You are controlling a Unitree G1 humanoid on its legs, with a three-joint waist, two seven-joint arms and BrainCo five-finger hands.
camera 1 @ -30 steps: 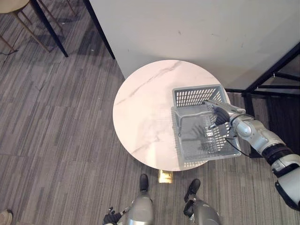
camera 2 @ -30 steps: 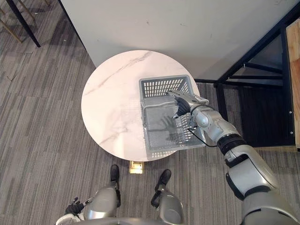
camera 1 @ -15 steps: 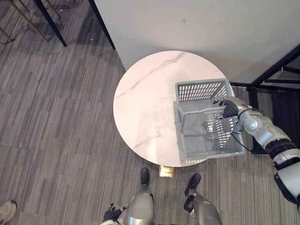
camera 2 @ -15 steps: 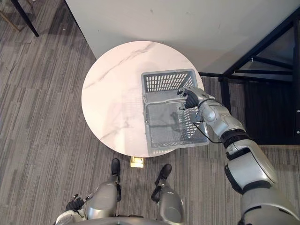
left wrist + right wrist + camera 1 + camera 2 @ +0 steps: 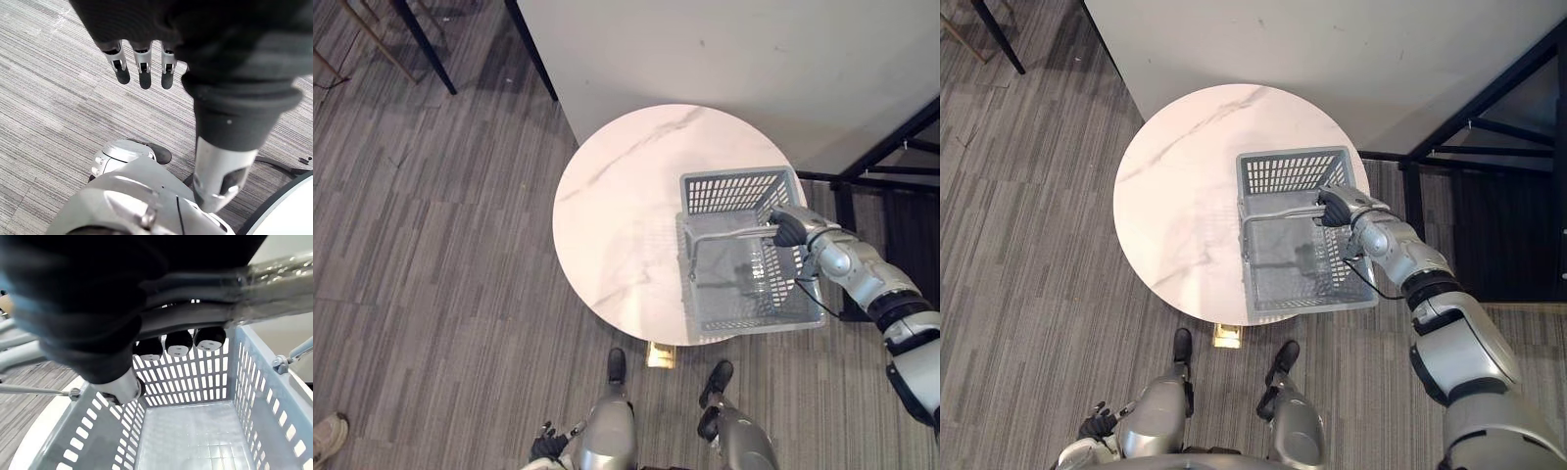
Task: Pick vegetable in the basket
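A grey slotted plastic basket stands on the right part of a round table. Its metal handle is raised across the middle. My right hand is at the handle's right end, fingers curled round the bar. The right wrist view shows those fingertips wrapped under the handle, with the basket's bare floor below. My left hand hangs low over the carpet with its fingers straight and nothing in them.
The white marble table stands against a white wall panel. A black metal frame is close on the right. Dark chair legs are at the far left, and a person's shoe shows on the carpet.
My right hand moved from over the basket with its fingers straight to the handle's right end and curled shut round it. The camera shifted a little.
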